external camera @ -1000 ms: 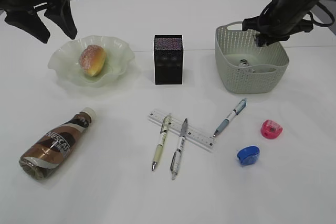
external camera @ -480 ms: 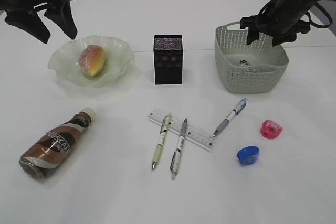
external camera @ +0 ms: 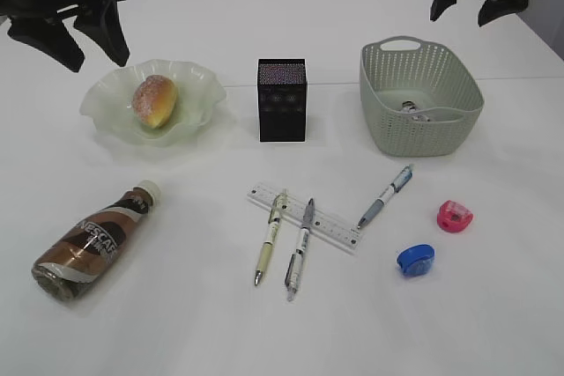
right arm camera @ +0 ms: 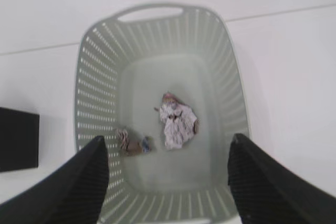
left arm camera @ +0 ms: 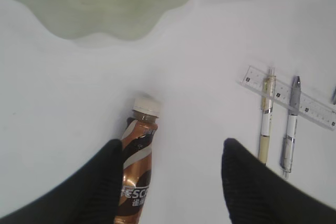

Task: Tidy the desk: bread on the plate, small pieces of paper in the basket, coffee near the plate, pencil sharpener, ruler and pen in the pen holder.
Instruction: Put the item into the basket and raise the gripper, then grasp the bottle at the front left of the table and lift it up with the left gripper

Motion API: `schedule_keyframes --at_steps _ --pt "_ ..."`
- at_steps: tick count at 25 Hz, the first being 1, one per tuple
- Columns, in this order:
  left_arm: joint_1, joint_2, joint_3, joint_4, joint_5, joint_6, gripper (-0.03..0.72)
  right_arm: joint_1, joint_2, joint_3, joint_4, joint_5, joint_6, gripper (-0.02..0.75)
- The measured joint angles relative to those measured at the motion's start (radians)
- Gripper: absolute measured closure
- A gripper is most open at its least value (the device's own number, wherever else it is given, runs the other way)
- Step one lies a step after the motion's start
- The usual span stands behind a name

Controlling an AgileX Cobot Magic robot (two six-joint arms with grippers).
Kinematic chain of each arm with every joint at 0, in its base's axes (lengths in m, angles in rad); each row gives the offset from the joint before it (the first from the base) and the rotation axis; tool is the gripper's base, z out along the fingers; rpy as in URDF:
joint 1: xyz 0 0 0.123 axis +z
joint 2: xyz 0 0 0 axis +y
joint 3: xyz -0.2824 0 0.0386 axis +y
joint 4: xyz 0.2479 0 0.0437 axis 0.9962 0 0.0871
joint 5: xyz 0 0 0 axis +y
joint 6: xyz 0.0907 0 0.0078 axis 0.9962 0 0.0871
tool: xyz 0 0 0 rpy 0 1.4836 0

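Two crumpled paper scraps (right arm camera: 177,124) lie in the basket (external camera: 381,103) toward the tabletop's far right corner. One bun (external camera: 155,99) sits on the plate (external camera: 198,85), far left. One coffee bottle (external camera: 92,241) lies near the left edge. Three pens (external camera: 300,248), one ruler (external camera: 330,227) and two sharpeners (external camera: 416,260) lie mid-table in front of the black holder (external camera: 282,100). Both grippers, left (external camera: 75,24) and right (external camera: 480,2), hang open and empty.

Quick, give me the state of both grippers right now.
Left gripper: open, holding nothing, hovering above the coffee bottle.
Right gripper: open, holding nothing, above the basket with paper scraps in it.
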Motion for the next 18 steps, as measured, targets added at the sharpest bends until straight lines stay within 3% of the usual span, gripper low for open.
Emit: schedule_keyframes --at_steps 6,18 --pt "-0.002 -0.002 0.0 0.0 0.0 0.009 0.255 0.0 -0.061 -0.014 0.02 0.236 0.0 0.186" --pt "-0.031 -0.04 0.0 -0.002 0.0 0.017 0.255 0.0 -0.242 -0.008 0.076 0.274 -0.219 0.186"
